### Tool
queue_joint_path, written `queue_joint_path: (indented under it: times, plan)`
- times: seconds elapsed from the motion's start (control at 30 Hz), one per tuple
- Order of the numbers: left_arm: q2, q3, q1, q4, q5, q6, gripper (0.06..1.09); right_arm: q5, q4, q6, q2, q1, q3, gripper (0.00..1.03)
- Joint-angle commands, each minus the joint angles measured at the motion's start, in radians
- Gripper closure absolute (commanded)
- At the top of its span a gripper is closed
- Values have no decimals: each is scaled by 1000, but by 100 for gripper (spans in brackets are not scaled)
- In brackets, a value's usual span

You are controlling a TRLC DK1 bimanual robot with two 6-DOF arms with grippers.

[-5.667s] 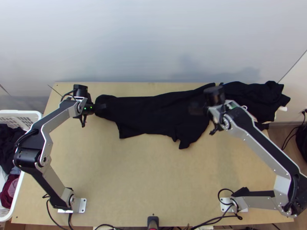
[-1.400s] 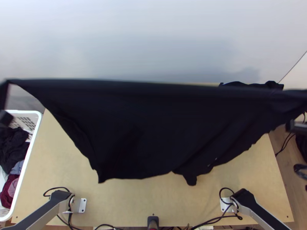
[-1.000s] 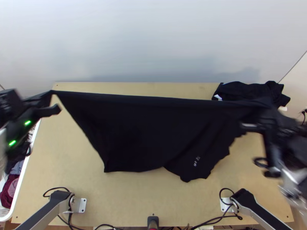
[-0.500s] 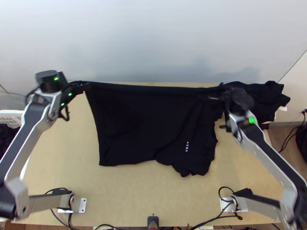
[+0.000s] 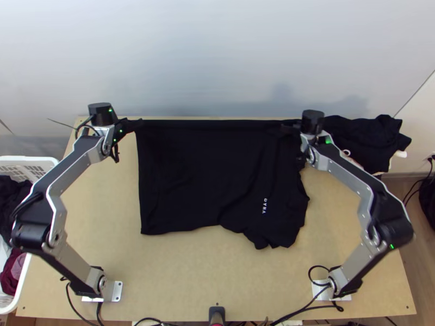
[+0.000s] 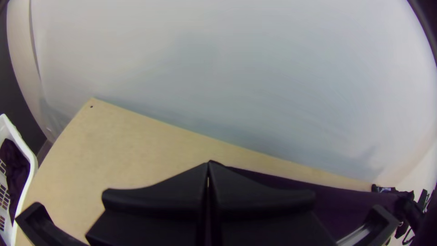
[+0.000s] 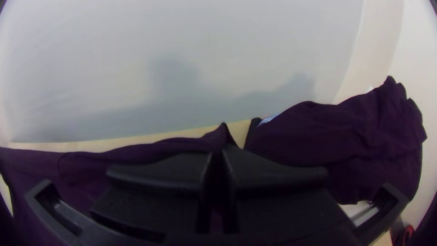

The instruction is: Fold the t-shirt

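Observation:
In the top view the black t-shirt (image 5: 201, 168) lies spread on the table, its far edge straight between the grippers; small white lettering shows on it, and its near right part is uneven. My left gripper (image 5: 138, 124) is shut on the far left corner. At the far right part, my right gripper (image 5: 288, 129) is shut on the cloth. In the left wrist view the left gripper (image 6: 208, 168) has its fingers together, the shirt (image 6: 291, 187) extending from them. The right wrist view has the right gripper (image 7: 220, 157) pinching the shirt (image 7: 150, 149), a small peak rising at its tips.
A bunched dark cloth pile (image 5: 364, 138) lies at the table's far right corner, close beside my right gripper. A white basket (image 5: 51, 163) with clothes stands off the left edge. Bare table (image 5: 201, 271) stretches between the shirt and the arms' bases.
From wide apart and near the camera, both grippers have come inward and down toward the table's far side with the shirt. Its narrow bunched shape has become a broad spread; the lettering now shows.

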Motion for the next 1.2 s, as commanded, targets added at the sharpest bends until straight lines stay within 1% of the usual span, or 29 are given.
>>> queue_joint_path:
  times: [0.0, 0.13, 0.33, 0.37, 0.4, 0.43, 0.47, 0.5, 0.53, 0.57, 0.6, 0.63, 0.67, 0.73, 0.83, 0.93, 1.0, 1.1, 1.17]
  plan:
    - [152, 59, 23, 53, -7, -4, 105, 1, -36, 37, 171, -7, 139, 100]
    - [204, 108, 31, 53, -9, -9, 105, 21, -53, 43, 220, -4, 195, 100]
    - [243, 125, 34, 53, -15, -19, 105, 45, -57, 32, 266, 1, 239, 99]
    - [244, 123, 34, 53, -15, -21, 105, 47, -57, 31, 268, 4, 241, 90]
    - [243, 120, 34, 53, -15, -27, 105, 56, -57, 31, 268, 8, 241, 77]
    - [240, 119, 34, 52, -15, -35, 98, 68, -57, 32, 266, 14, 241, 61]
    - [235, 119, 34, 47, -15, -48, 86, 87, -57, 37, 263, 21, 237, 43]
    - [231, 119, 34, 40, -13, -64, 71, 102, -59, 48, 260, 27, 236, 30]
    - [226, 125, 34, 23, -9, -82, 58, 110, -64, 68, 254, 33, 234, 24]
    - [223, 139, 35, -5, -1, -102, 42, 110, -68, 85, 248, 36, 233, 18]
    - [223, 162, 35, -59, 23, -131, 23, 110, -77, 100, 239, 39, 233, 13]
    - [227, 197, 37, -132, 46, -168, 15, 111, -82, 103, 234, 42, 231, 8]
    - [235, 235, 41, -192, 76, -196, 11, 111, -93, 103, 225, 47, 233, 4]
    - [234, 272, 43, -247, 114, -222, 11, 111, -111, 103, 197, 50, 234, 4]
    - [172, 278, 34, -293, 119, -223, 11, 110, -131, 106, 131, 54, 219, 4]
    - [73, 260, 18, -401, 152, -211, 11, 110, -168, 111, 33, 60, 184, 4]
    - [-16, 205, 3, -479, 189, -174, 11, 110, -214, 111, -42, 62, 156, 4]
    - [-173, 63, -25, -553, 194, -81, 11, 110, -284, 111, -157, 59, 87, 4]
    - [-274, -33, -29, -602, 194, -55, 11, 108, -309, 111, -237, 56, 17, 4]
